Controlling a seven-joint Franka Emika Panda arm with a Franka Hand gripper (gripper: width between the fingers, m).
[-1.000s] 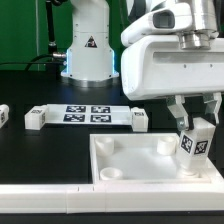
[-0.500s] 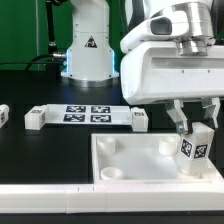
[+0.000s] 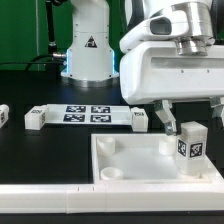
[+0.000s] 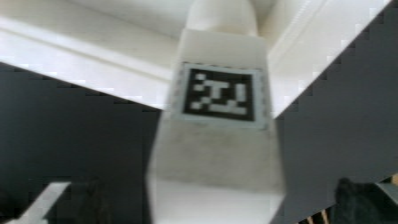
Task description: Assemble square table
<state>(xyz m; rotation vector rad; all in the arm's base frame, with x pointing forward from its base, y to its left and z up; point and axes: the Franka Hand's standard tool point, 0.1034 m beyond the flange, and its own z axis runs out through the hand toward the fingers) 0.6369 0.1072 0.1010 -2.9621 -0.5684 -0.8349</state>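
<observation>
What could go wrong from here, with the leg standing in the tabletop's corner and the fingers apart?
The leg stands unheld in the tabletop's corner; if it is not fully seated, it may tip. The open fingers flank it closely, so a crooked retreat could knock it over.

Tabletop [image 3: 130, 162]: one. Legs: four; one leg [image 3: 190, 147] upright in the tabletop, plus second leg [image 3: 36, 119], third leg [image 3: 139, 120] and fourth leg [image 3: 3, 115] loose on the table [image 3: 50, 150]. Marker board [image 3: 88, 115]: one, bearing four tags. Border bar [image 3: 45, 190]: one. End effector [image 3: 192, 125]: one, with two fingers. Tags facing the wrist view on the upright leg: one.
</observation>
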